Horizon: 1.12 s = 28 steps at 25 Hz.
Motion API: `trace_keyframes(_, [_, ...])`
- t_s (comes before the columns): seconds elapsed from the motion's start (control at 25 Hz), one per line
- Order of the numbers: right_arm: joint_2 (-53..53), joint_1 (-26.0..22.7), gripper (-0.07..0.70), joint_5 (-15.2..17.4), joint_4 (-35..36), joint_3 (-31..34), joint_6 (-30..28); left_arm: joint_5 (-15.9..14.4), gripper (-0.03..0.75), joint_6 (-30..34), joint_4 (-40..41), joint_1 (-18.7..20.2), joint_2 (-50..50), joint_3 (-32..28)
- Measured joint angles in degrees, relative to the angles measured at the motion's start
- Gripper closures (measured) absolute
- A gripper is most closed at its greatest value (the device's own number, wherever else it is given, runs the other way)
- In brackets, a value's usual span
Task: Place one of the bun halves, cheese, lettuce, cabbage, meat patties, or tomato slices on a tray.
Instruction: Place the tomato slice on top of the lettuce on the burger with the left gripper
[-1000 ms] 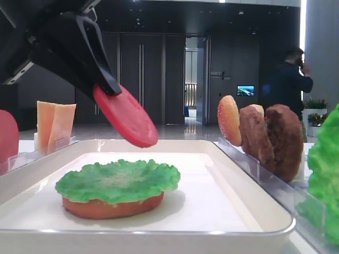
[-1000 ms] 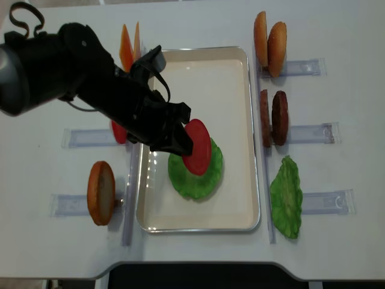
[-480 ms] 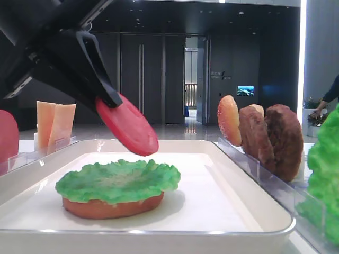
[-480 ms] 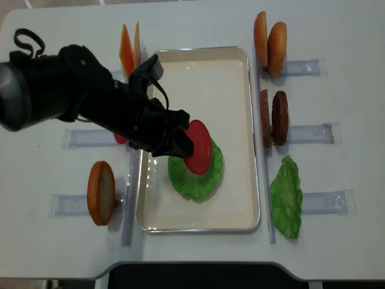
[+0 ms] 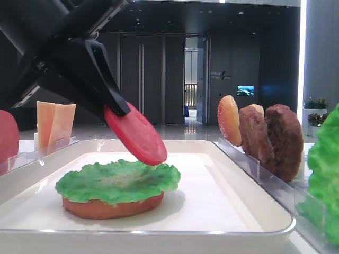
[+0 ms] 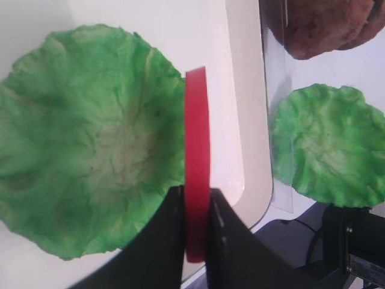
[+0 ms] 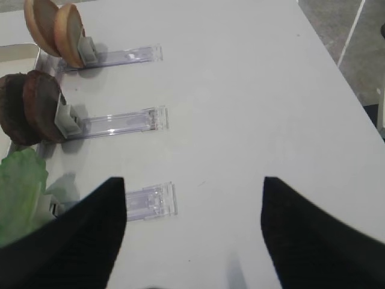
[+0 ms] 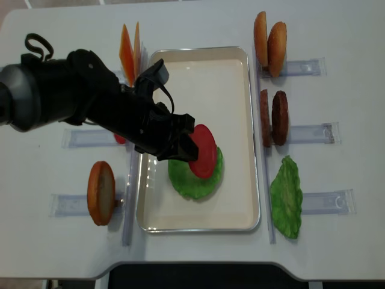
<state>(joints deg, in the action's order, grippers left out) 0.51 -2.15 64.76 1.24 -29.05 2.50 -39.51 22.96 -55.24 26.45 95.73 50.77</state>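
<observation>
My left gripper is shut on a red tomato slice, pinching its edge between both fingers. The slice hangs tilted over the white tray, its lower edge just above or touching the lettuce; I cannot tell which. That green leaf lies on a bun half inside the tray. My right gripper is open over bare white table to the right, with nothing between its fingers.
Clear holders flank the tray. On the right stand two bun halves, two meat patties and a second lettuce leaf. On the left are cheese slices, another tomato slice and a bun half.
My left gripper has carried the tomato slice down and slightly right, closer to the lettuce, and the slice is still tilted. Nothing else on the table moved.
</observation>
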Motion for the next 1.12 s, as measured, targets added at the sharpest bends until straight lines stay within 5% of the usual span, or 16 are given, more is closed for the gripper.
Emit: trace_keyframes(1.12, [0.0, 0.0, 0.174, 0.0, 0.0, 0.0, 0.05, 1.44, 0.662, 0.13, 1.02, 0.06, 2.04, 0.0])
